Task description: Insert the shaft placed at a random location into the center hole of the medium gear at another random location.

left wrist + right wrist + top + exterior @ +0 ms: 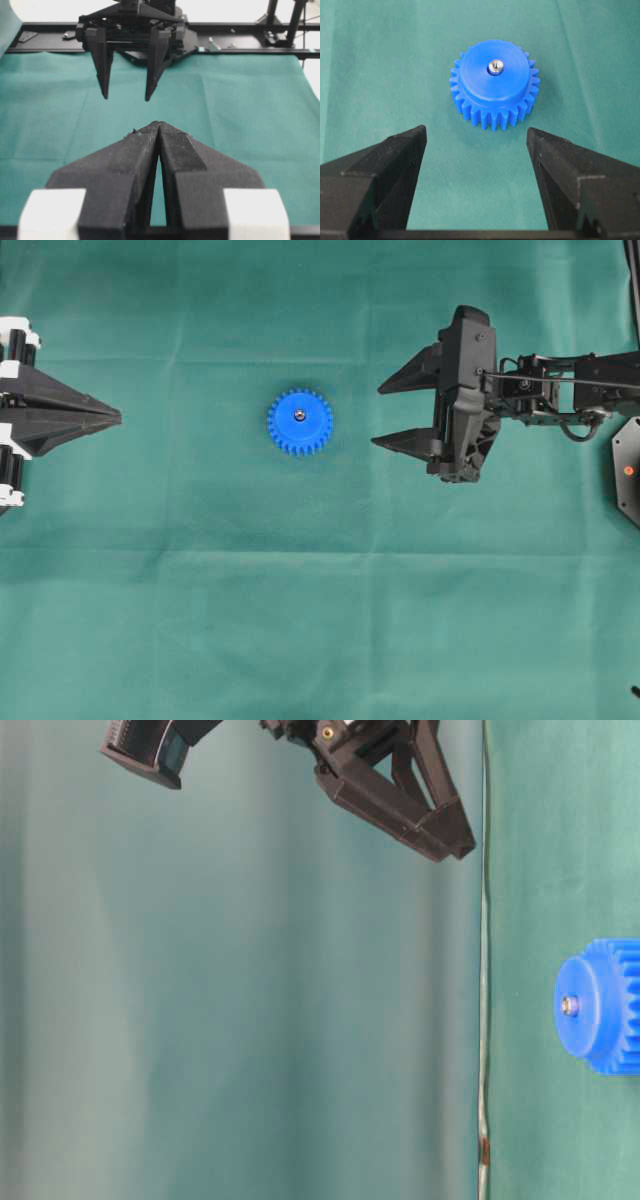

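- The medium gear (300,422), a bright blue toothed wheel, is seen lying flat on the green cloth (300,620) that covers the table, near the middle of the table and somewhat toward its far edge in the overhead view.
- The shaft (495,66), a small silvery pin, is seen seated upright in the center hole of the gear's raised hub; only its rounded top shows above the blue face, so the hole itself is hidden by it.
- In the table-level view the same silvery tip is seen at the middle of the hub, with the teeth of the gear behind it.
- The right gripper (378,416) is held with its jaws spread wide, nothing being between them; it lies toward the right edge of the table, and its tips point at the gear.
- No contact between the right gripper and the gear is seen: in the right wrist view the gear lies ahead of the two black fingers (395,165) and apart from them, centred on the gap between them.
- In the table-level view the right gripper is seen raised above the cloth.
- The left gripper (119,419) is seen at the left edge of the table with its jaws pressed together to a single point, and nothing is pinched in them.
- The left gripper is well apart from the gear, its tip being aimed toward it across bare cloth.
- In the left wrist view the closed black fingers (125,165) fill the foreground, and the spread right gripper is seen facing them from the far side of the table.
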